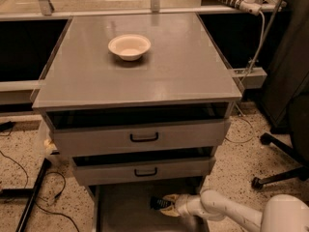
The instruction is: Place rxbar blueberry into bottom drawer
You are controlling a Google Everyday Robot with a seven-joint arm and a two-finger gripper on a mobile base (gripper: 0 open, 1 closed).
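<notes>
Cabinet (145, 76): a grey unit with a flat top that fills the middle of the scene.
Bottom drawer (120, 211): pulled out toward the near edge under the cabinet, with its flat grey floor showing to the left of the arm.
Arm (227, 212): white, reaching in low from the near right across the drawer's right side.
Drawer fronts (188, 134): two grey fronts with black handles, stacked above the open drawer and hanging over its far part.
Bowl (129, 46): cream, on the far part of the cabinet top, well apart from the work.
Gripper (161, 204): low over the drawer floor and pointing left, just below the lower drawer front. It appears clamped on the bar.
Rxbar blueberry (154, 203): a small dark shape at the gripper's left tip, between the jaws and sticking out to the left, above the drawer floor near its middle.
Step in hand: releasing the bar into the drawer. This probably goes best if the gripper lowers until the bar is almost on the floor, stays clear of the front overhead, and parts the jaws only once the bar is inside the side walls.
</notes>
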